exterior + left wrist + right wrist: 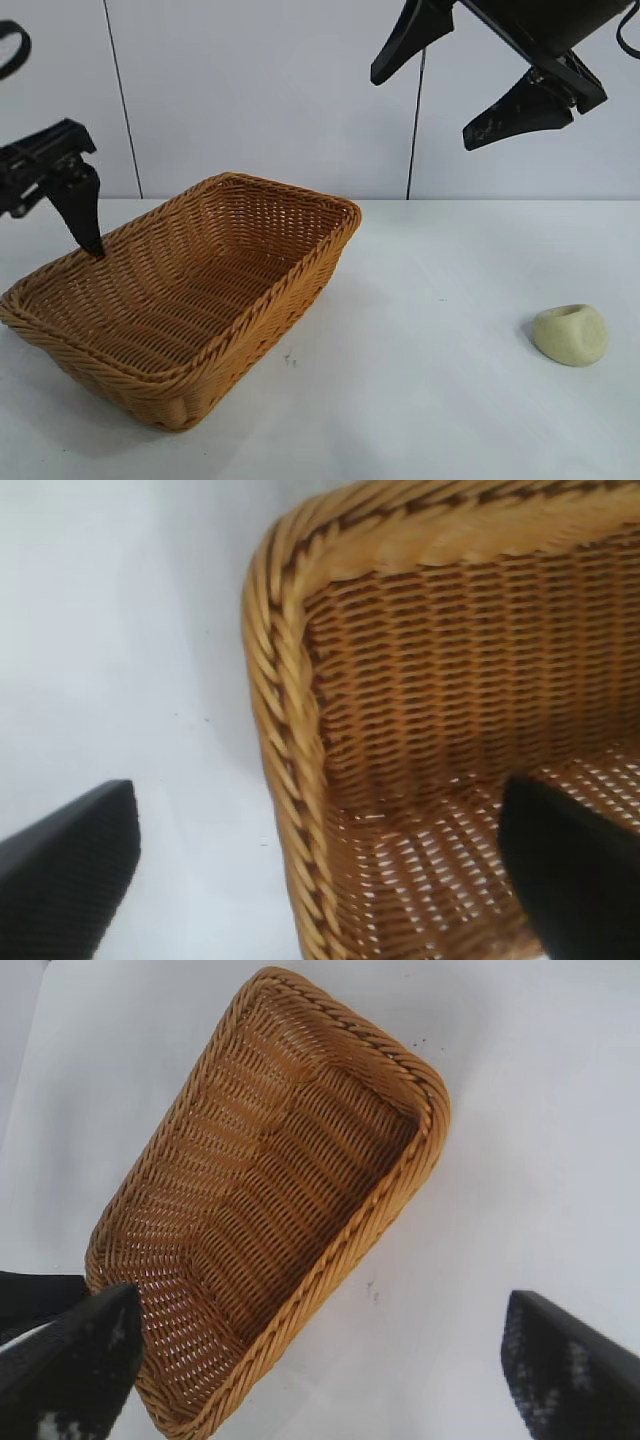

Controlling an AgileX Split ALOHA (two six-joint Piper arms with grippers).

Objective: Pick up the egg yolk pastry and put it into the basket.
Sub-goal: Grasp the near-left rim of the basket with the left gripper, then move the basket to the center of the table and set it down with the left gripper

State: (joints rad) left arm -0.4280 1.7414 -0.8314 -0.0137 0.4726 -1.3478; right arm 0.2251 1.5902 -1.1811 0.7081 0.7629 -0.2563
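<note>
The egg yolk pastry [570, 335], a small pale cream lump with a dimple, lies on the white table at the right, far from the basket. The orange-tan wicker basket [300, 285] stands at centre-left with nothing in it. My right gripper [424, 108] hangs open high above the table, between basket and pastry; its wrist view looks down on the basket [390, 1200] between wide-spread fingers [70, 1360]. My left gripper [55, 225] stands open over the basket's left corner [290, 680], one finger [570, 870] above the inside, the other outside. Neither wrist view shows the pastry.
The white table [430, 400] stretches between the basket and the pastry. A white panelled wall [250, 90] closes the back.
</note>
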